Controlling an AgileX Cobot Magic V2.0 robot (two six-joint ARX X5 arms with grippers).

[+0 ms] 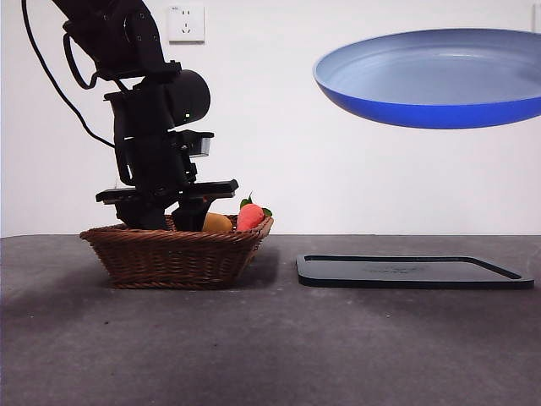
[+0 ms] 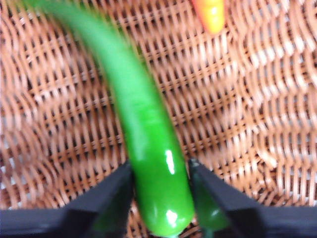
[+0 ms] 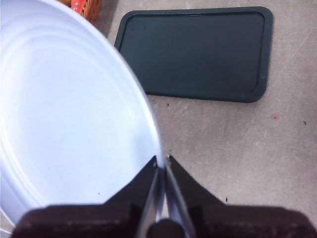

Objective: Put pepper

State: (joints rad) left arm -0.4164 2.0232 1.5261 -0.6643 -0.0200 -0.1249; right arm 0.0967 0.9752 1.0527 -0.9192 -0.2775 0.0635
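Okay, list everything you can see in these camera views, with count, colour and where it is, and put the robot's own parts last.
pepper: one, glossy green, lying in the basket between the left gripper's jaws
basket: one, brown wicker, on the table beside the tray
red-orange item with green leaves: one, in the basket
orange-yellow fruit: one, in the basket
plate: one, blue, held in the air above the tray
tray: one, dark, flat on the table
table: one, grey
wall socket: one, white, on the wall
left gripper: black, down in the basket, jaws around the pepper
right gripper: black, clamped on the plate's rim
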